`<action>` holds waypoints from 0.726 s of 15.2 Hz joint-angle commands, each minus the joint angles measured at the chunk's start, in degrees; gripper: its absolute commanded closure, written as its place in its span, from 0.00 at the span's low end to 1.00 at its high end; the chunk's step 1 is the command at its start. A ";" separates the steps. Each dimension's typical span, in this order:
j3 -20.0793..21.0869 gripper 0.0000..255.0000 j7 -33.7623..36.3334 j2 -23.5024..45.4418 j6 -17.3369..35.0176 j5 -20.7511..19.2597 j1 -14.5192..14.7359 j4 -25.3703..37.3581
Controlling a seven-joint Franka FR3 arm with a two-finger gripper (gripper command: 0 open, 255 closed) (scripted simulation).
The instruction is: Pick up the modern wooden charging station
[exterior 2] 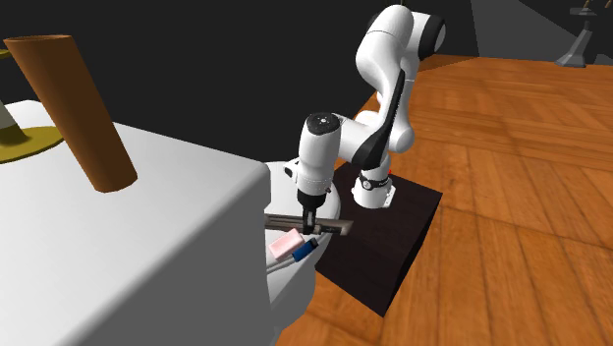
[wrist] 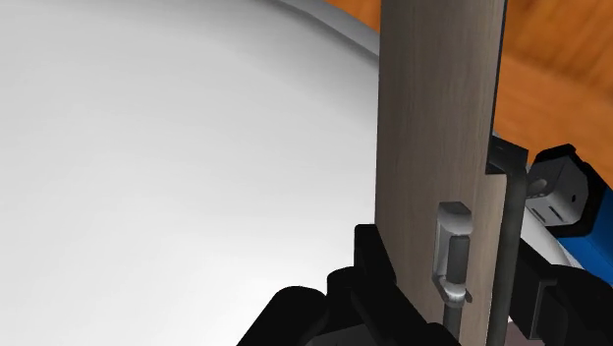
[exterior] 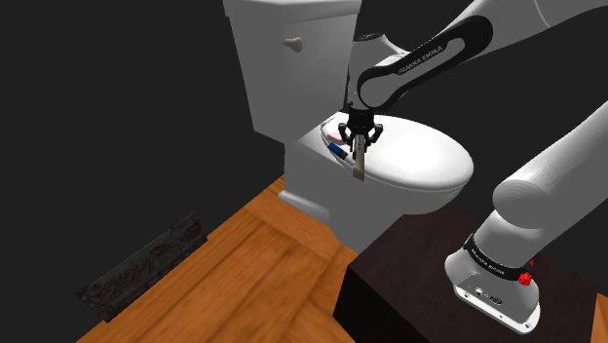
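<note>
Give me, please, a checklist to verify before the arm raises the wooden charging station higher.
1. Fingers clasp the charging station on both sides: ok.
2. Charging station clear of the toilet lid: cannot tell; its end hangs close over it.
3. Blue thing free of the station: cannot tell; it lies right beside it.
4. Pink thing out of the fingers: ok.
5. Toilet tank apart from the arm: ok.

Charging stn runs past wrist-view edge; blue item half-hidden.
</note>
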 commanded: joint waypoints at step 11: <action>-0.40 1.00 -1.47 -2.43 -4.06 1.35 0.27 1.86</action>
